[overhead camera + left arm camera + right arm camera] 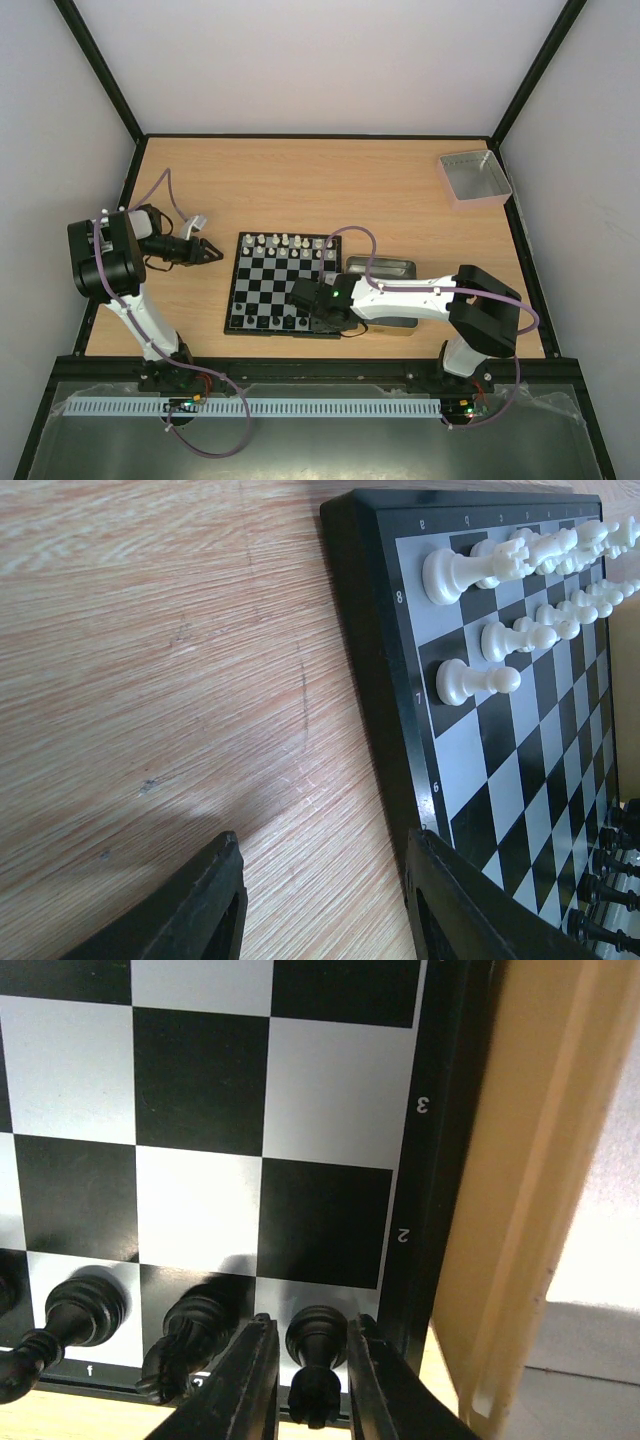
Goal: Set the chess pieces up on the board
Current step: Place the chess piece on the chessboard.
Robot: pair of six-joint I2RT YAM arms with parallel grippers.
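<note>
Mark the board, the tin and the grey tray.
Board (pixel 275 290): top view, a bare middle square.
Tin (pixel 388 268): top view, its far end.
Tray (pixel 478 178): top view, its floor.

rt tool (pixel 311 1330) straddles blk piece (pixel 318 1348) on board (pixel 440 1160) corner sq, by knight (pixel 190 1335).

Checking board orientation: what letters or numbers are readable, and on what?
"8": the board, border, left wrist view
"7": same border
"6": same border
"3": border, right wrist view
"2": same border
"f": border under a black piece
Other border letters: too blurred.
</note>
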